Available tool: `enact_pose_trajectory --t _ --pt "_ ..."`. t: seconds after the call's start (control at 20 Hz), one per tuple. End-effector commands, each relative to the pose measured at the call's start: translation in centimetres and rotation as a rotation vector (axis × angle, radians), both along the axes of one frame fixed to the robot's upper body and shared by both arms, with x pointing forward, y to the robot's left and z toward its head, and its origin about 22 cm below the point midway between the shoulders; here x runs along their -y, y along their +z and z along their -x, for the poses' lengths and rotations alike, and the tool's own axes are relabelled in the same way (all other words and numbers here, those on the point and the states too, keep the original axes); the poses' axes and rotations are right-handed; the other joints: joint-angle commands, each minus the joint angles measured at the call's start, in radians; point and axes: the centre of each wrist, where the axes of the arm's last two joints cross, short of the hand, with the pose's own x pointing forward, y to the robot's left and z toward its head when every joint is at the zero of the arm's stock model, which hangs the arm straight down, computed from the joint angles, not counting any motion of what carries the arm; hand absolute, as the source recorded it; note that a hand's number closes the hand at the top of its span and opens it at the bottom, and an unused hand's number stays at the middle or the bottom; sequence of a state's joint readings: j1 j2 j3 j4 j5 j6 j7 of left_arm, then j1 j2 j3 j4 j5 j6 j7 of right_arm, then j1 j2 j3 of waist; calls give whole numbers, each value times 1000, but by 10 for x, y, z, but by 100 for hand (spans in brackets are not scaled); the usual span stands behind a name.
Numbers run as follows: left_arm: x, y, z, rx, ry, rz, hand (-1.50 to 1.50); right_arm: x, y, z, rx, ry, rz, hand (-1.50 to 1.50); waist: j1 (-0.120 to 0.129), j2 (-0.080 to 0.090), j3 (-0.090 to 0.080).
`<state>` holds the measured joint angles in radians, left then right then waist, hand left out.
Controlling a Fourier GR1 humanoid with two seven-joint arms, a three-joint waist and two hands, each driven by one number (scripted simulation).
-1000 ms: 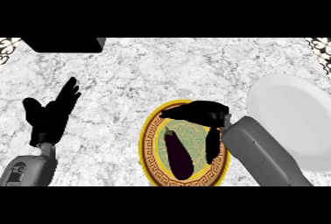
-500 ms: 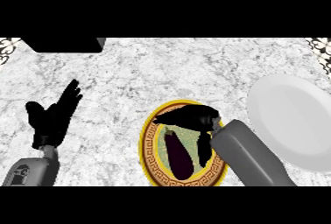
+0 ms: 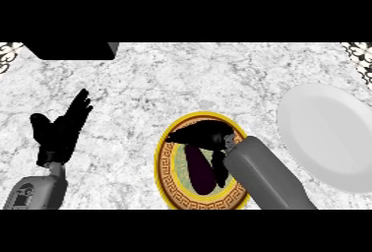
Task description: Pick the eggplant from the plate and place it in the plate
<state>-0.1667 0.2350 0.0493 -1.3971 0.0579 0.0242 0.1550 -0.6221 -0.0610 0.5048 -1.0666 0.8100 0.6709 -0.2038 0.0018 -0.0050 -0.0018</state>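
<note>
One white plate (image 3: 327,133) on marbled counter (image 3: 181,83).

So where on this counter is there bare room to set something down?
Bare counter runs across the top, between the dark box and the white plate, and down the middle between the resting left hand and the gold-rimmed plate. The white plate is bare too. The gold-rimmed plate is crowded: eggplant, right hand over it.

Blk box (image 3: 70,50) top-L on marble ctr (image 3: 181,78); patterned trim (image 3: 9,49) top corners.
</note>
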Motion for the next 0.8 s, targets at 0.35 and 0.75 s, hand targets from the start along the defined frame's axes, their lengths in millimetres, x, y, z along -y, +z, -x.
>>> enact_pose_trajectory --t 0.35,0.75 --pt "-2 12 -11 0 19 6 0 -24 -11 26 -46 166 -16 150 -1 5 2" --pt "0 -11 -8 1 6 7 0 -8 -5 28 78 70 -150 150 -4 5 2"
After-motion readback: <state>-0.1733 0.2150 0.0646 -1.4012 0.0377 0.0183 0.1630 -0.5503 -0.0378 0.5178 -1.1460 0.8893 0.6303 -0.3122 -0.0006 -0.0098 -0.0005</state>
